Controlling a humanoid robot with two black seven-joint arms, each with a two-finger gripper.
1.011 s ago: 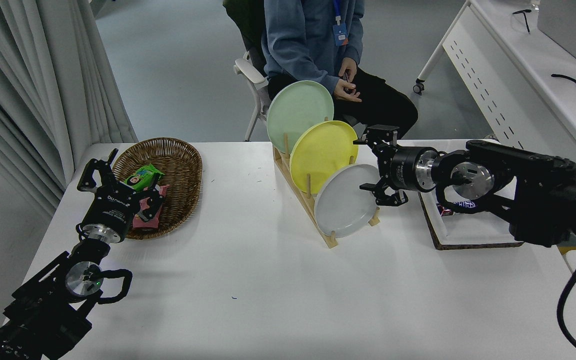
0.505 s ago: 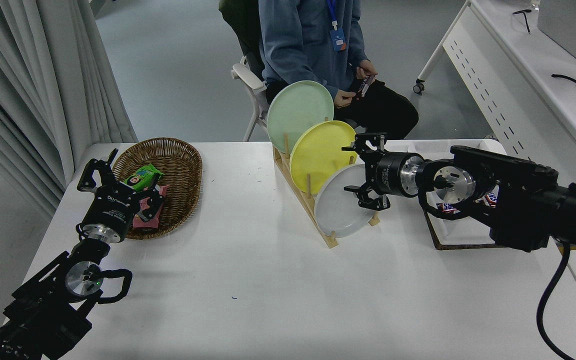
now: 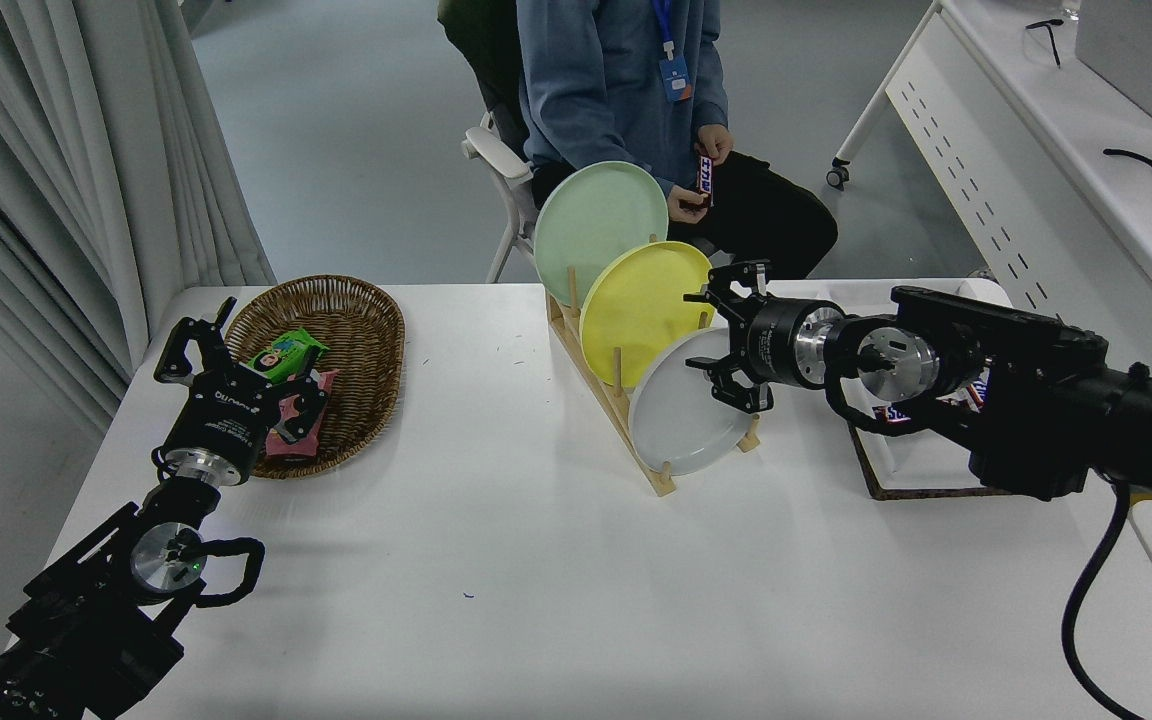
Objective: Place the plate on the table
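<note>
Your right black gripper point(image 3: 726, 343) is reaching in from the right edge with its fingers spread wide, holding nothing, straddling the upper right rim of the round pale grey-white plate point(image 3: 676, 420). Whether a finger is touching the rim, you cannot tell from here. That plate is standing tilted on edge in the nearest slot of the wooden peg dish rack point(image 3: 636, 440), resting on the large white table point(image 3: 536, 580). The round yellow plate point(image 3: 636, 305) is sitting just behind it in the rack, and the round mint-green plate point(image 3: 591, 225) behind that. Your left black gripper point(image 3: 236, 365) is parked at the lower left, fingers apart, hovering over the near edge of the oval brown wicker basket point(image 3: 356, 310) with snack packets inside. A person in a blue sweatshirt point(image 3: 606, 80) is sitting at the far side, a hand point(image 3: 711, 145) holding a small wrapped bar.
</note>
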